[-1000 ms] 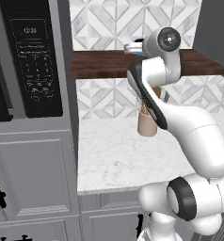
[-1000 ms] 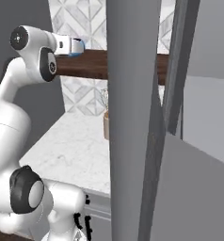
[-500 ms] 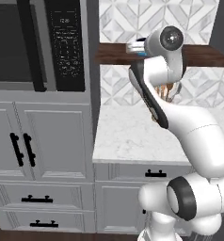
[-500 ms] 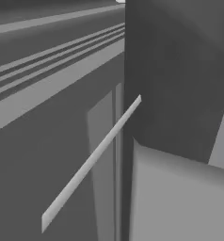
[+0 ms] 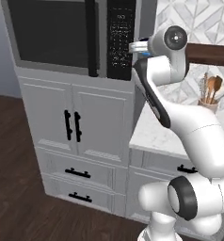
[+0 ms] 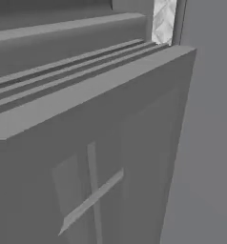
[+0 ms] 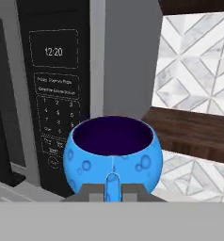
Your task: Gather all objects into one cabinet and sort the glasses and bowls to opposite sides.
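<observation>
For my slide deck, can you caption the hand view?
Gripper holds a blue cup upright beside the microwave keypad.

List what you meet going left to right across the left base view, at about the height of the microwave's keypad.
Microwave door handle → microwave keypad → blue cup held in the gripper → brown wooden shelf.

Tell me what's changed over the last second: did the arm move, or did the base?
The base drove: both base views swung left, from the counter and wooden shelf to the microwave cupboard, and the right view now faces a grey door. The arm kept its raised pose. The gripper stayed shut on the blue cup.
</observation>
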{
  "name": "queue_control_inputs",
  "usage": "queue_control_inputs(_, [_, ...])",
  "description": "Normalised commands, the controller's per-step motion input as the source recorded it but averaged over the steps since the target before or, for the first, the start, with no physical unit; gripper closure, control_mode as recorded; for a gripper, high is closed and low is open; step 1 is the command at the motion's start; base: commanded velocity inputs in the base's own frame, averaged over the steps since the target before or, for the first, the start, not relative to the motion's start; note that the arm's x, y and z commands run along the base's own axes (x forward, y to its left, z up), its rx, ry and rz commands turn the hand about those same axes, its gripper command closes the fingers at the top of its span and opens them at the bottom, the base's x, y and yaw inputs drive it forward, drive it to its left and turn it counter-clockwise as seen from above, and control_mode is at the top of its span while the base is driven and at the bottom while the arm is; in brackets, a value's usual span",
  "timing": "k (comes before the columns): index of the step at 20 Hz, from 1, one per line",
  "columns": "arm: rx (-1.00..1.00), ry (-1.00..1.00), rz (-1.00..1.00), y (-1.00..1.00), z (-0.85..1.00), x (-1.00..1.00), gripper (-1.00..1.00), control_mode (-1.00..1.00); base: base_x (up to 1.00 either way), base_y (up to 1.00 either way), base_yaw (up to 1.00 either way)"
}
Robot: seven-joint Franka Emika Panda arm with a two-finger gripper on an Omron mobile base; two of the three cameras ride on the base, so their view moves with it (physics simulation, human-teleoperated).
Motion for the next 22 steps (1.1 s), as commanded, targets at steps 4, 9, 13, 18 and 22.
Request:
queue_control_inputs(4, [0.0, 0.0, 0.0, 0.0, 0.0, 0.0, 1.0, 1.0, -0.02, 0.2, 0.61])
queue_control_inputs(9, [0.0, 0.0, 0.0, 0.0, 0.0, 0.0, 1.0, 1.0, 0.0, 0.25, 0.6])
queue_control_inputs(13, [0.0, 0.0, 0.0, 0.0, 0.0, 0.0, 1.0, 1.0, 0.15, 0.31, 0.63])
queue_control_inputs(18, [0.0, 0.0, 0.0, 0.0, 0.0, 0.0, 1.0, 1.0, 0.45, 0.28, 0.52])
queue_control_inputs(22, [0.0, 0.0, 0.0, 0.0, 0.0, 0.0, 1.0, 1.0, 0.27, 0.31, 0.56])
